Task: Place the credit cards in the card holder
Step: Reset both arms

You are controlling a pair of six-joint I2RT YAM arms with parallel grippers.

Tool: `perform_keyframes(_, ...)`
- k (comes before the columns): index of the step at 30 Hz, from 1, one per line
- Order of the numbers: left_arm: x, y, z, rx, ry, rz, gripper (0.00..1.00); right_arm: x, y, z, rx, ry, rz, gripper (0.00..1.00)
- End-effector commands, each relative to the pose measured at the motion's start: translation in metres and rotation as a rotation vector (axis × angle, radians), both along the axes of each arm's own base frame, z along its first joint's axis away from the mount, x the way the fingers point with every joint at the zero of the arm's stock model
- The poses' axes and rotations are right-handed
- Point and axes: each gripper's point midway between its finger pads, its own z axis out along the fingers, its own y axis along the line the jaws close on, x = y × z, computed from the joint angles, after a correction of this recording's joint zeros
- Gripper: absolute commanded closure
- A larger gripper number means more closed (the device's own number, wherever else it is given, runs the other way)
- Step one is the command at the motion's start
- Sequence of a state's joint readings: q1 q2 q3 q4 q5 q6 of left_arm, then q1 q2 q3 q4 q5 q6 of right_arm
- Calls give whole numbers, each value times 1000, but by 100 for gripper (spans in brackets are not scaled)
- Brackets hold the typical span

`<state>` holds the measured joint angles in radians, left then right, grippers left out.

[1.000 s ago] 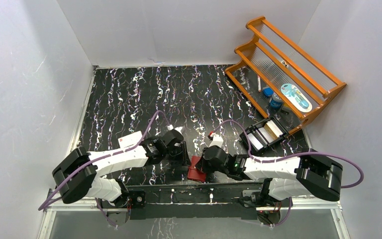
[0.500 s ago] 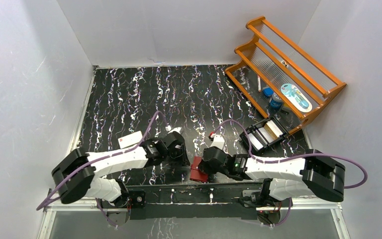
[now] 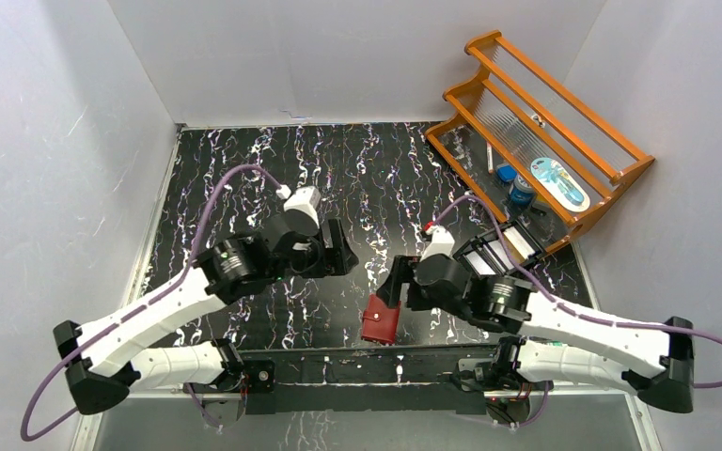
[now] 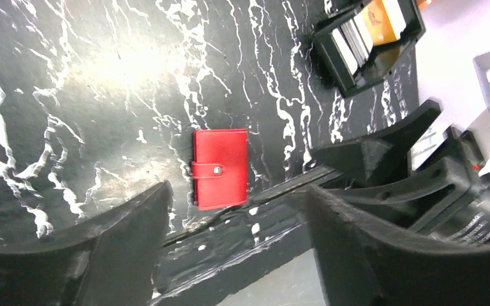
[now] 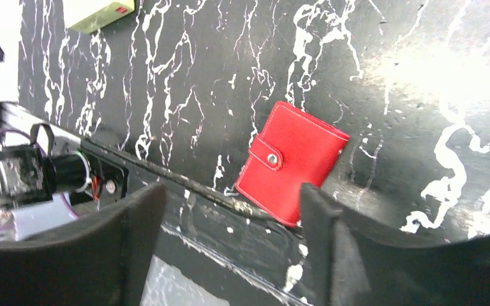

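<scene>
At the near edge of the worktop (image 3: 244, 169), the holder (image 3: 380, 322) is lying flat and closed, its snap strap fastened across the front. One of its short ends is sitting just beside the dark rail (image 5: 166, 172) that is running along that edge. Above the holder and to its left, the left fingers (image 4: 121, 242) are hanging spread wide, pinching nothing; the holder is showing in the gap between them, well below. Just right of the holder and higher, the right fingers (image 5: 134, 242) are likewise standing spread and empty, framing the holder from above without touching it. Beyond the holder to its right, a black box (image 3: 498, 254) is sitting open, and the cards (image 4: 357, 41) are standing on edge inside it, one orange, the others pale. Farther beyond the holder on the same side, a wooden rack (image 3: 545, 122) is standing by the wall.
</scene>
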<state>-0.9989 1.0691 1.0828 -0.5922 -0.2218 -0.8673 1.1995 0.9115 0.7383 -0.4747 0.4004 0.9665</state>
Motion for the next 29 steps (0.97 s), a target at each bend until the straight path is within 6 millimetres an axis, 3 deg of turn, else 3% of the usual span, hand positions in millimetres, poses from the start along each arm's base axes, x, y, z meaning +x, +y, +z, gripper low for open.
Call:
perform_keyframes(1, -13, 33, 28, 76, -34, -18, 4, -7, -25, 49, 14, -26, 2, 3)
perform_keyframes(7, -29, 43, 77, -41, -103, -73, 1, -9, -77, 125, 51, -133, -49, 2)
perform_keyframes(12, -39, 50, 100, -115, -153, -104, 1, -10, -100, 158, 94, -183, -83, 2)
perform_keyframes(21, -36, 57, 90, -137, -169, -54, 1, -4, -98, 166, 136, -199, -119, 2)
perform_keyframes(29, -30, 71, 96, -122, -231, -16, 1, -5, -90, 160, 140, -179, -105, 2)
